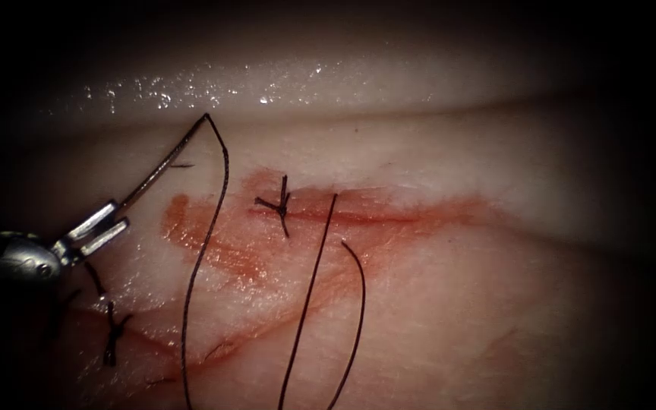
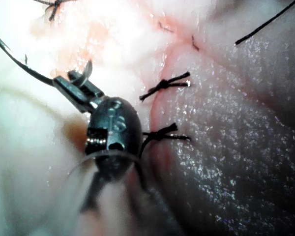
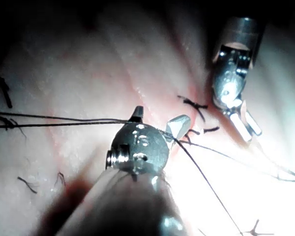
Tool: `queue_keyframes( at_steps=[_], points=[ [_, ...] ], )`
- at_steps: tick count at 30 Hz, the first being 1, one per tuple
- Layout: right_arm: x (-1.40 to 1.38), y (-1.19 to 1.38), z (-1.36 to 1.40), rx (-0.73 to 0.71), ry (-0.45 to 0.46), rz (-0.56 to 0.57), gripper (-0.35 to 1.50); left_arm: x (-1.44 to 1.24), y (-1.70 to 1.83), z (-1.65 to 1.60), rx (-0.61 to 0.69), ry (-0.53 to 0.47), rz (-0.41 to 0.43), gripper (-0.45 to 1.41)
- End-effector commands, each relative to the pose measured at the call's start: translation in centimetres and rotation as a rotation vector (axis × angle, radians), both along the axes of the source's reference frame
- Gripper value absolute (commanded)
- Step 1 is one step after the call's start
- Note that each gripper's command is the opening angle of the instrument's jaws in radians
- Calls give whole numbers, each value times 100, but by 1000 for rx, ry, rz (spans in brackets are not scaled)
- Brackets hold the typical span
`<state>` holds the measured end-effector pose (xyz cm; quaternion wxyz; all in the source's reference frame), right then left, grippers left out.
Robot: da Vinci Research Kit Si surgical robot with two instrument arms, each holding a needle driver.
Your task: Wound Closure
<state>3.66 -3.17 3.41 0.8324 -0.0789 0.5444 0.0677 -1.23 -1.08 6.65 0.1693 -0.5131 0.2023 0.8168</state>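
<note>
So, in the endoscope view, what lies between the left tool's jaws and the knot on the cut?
One strand of thread and red fluid on the tissue, between left tool and knot.

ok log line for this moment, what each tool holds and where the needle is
left tool: shut on needle near its tip | needle: above tissue, left of cut | right tool: open, holds nothing

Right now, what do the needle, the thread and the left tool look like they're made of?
The needle, held near its tip in the left tool's jaws and clear of the tissue, looks like polished steel: thin, grey, with a glint. The thread is dark and matte, possibly braided; too fine to tell. The left tool looks like bright bare metal with sharp highlights.
</note>
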Motion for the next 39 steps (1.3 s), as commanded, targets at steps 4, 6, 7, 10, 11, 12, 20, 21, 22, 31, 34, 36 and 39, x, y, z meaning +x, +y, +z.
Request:
queue_keyframes(
  at_steps=[4, 6, 7, 10, 11, 12, 20, 21, 22, 31, 34, 36, 39],
  points=[
    [-39, 23, 24, -4, 0, 38, 146, -2, -2, 11, -2, 10, -11, -45],
    [-54, 28, 33, -13, 2, 56, 148, 1, -1, 12, -3, 14, -16, -45],
    [-64, 31, 42, -18, -13, 69, 148, 5, 0, 13, -2, 20, -22, -45],
    [-76, 34, 55, -29, -37, 81, 148, 11, 2, 13, -1, 27, -33, -45],
    [-80, 35, 60, -32, -41, 83, 148, 15, 3, 13, -2, 27, -40, -45],
    [-85, 36, 67, -35, -41, 81, 148, 20, 4, 12, -3, 30, -50, -45],
    [-100, 43, 109, -33, -62, 32, 148, 88, 23, 4, -12, 43, -170, -45],
    [-100, 45, 113, -32, -64, 31, 148, 95, 24, 4, -14, 46, -180, -45],
    [-99, 48, 120, -42, -65, 21, 148, 102, 24, 4, -15, 53, -189, -45],
    [-83, 87, 185, -91, -126, 6, 146, 93, 21, 8, -29, 67, -207, -45],
    [-78, 96, 202, -97, -131, 13, 145, 86, 19, 8, -33, 63, -204, -45],
    [-74, 100, 213, -100, -136, 12, 145, 82, 18, 9, -37, 59, -203, -45],
    [-69, 100, 222, -104, -137, 6, 141, 79, 17, 9, -39, 55, -198, -45]
  ],
)
